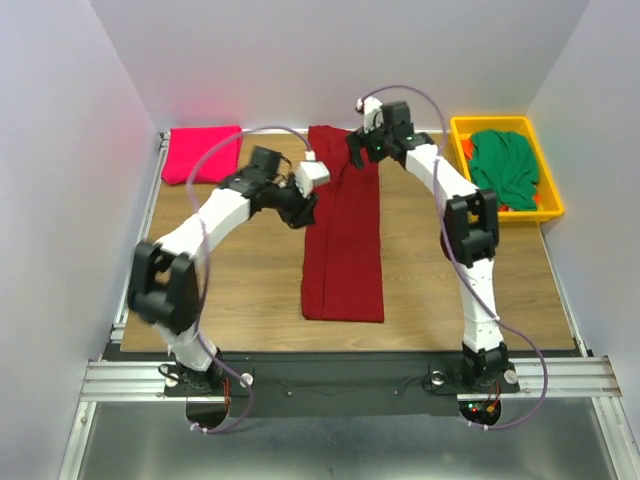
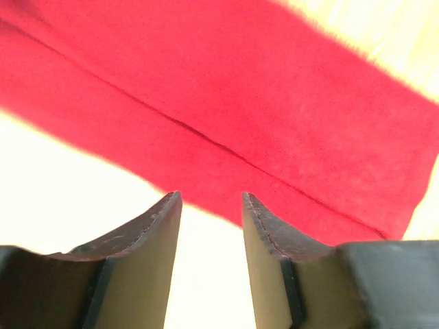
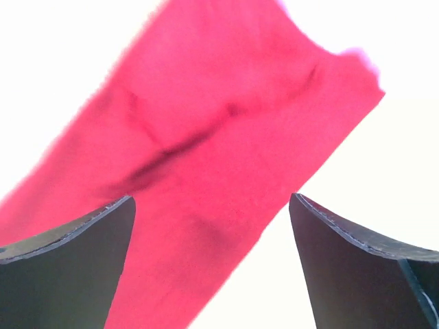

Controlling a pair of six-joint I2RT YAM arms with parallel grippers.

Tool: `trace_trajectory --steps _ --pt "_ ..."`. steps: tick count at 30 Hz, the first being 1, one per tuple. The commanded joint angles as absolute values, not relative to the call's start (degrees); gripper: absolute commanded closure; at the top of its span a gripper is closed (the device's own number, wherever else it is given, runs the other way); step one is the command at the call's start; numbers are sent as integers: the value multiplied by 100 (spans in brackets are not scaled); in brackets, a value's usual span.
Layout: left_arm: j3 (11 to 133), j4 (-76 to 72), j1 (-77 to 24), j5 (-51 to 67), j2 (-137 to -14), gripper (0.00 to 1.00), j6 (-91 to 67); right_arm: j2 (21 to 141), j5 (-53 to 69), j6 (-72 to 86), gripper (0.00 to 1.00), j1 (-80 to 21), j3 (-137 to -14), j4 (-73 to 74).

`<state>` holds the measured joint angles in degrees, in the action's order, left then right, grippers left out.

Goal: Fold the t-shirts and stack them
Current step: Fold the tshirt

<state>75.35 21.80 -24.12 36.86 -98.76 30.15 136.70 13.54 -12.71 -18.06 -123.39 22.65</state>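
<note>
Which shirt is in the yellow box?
The green t-shirt, crumpled in the yellow bin. The maroon one and pink one lie on the table.

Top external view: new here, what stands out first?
A dark red shirt, folded into a long strip, lies mid-table, the open left gripper and open right gripper near its far end. A folded pink shirt sits far left, a green shirt in the yellow bin far right.

No legible text or markings.
</note>
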Motion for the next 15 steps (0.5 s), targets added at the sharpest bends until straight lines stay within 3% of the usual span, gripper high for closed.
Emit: trace_trajectory --steps 1,4,5,10,15 --pt "7611 1960 -2320 3630 -8046 44 3480 11763 2091 -1660 0 -1828 -11755 1872" --pt "7472 1759 -2320 3568 -7438 36 3489 10760 2372 -1810 0 -1819 -10868 1872" --pt "7210 1497 -2329 3551 -7053 2 3446 10227 2547 -1837 0 -1819 -10637 1916" --pt "6338 1124 -2347 3576 -6040 1 4143 8522 3418 -2584 1 -1863 -8669 2012" --pt "5487 2820 -2478 4131 -5581 10 5537 7121 3305 -3295 9 -2267 -6577 2696"
